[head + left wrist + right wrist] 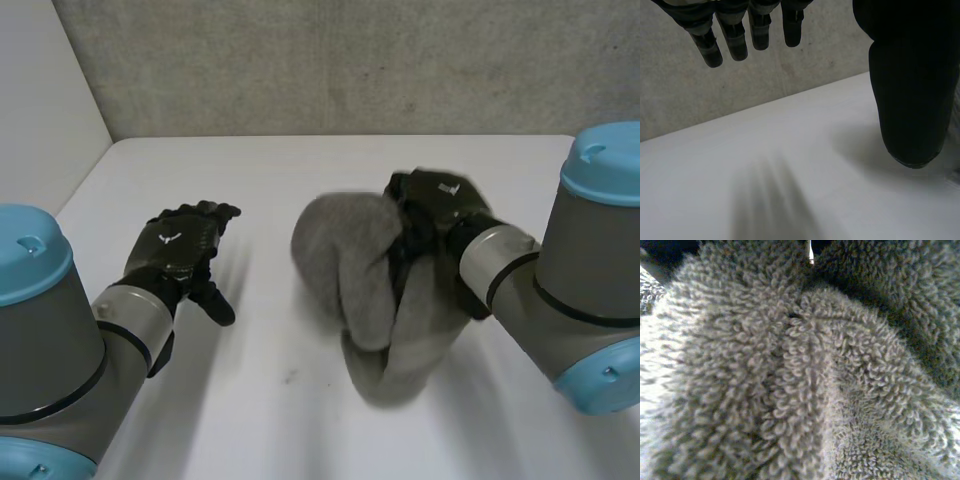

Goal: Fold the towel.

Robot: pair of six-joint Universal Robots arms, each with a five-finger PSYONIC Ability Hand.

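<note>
Evidently soft, limp towel (345, 255) — right hand (445, 200) clutches a bunch, left hand (180, 245) slack, empty — better gripped at corners.

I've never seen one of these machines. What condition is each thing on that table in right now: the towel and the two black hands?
towel: crumpled into a heap, not folded.
left robot hand: open, fingers straight, holding nothing, apart from the towel.
right robot hand: closed, fingers curled into the towel's bunched cloth, gripping it.
</note>
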